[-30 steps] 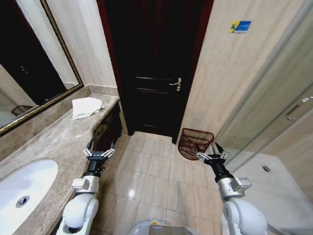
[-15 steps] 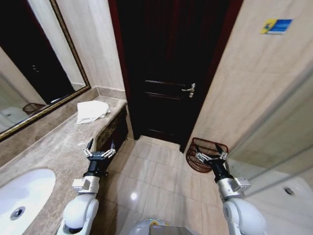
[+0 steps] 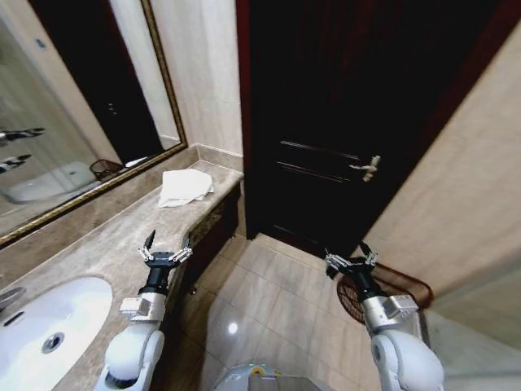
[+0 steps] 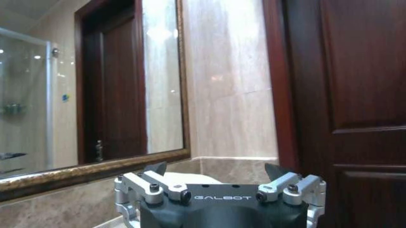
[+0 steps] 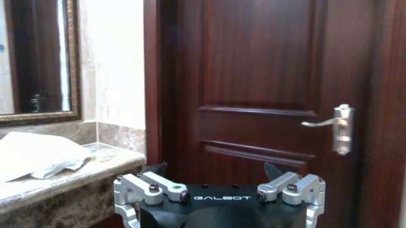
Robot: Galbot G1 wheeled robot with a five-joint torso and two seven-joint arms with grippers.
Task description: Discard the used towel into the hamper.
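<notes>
A crumpled white towel [image 3: 186,186] lies at the far end of the marble vanity counter [image 3: 98,244], near the dark wooden door [image 3: 342,122], well ahead of the left gripper [image 3: 165,248], which hovers above the counter's edge, fingers spread and empty. The right gripper [image 3: 351,261], fingers also apart, hangs over the tiled floor in front of the wire hamper [image 3: 391,295] by the wall. The likely risk: a shallow pinch on loose cloth could let the towel slip to the floor short of the hamper.

White arms, black silver-clawed "GALBOT" tool [image 5: 217,167], apparently screwed.
</notes>
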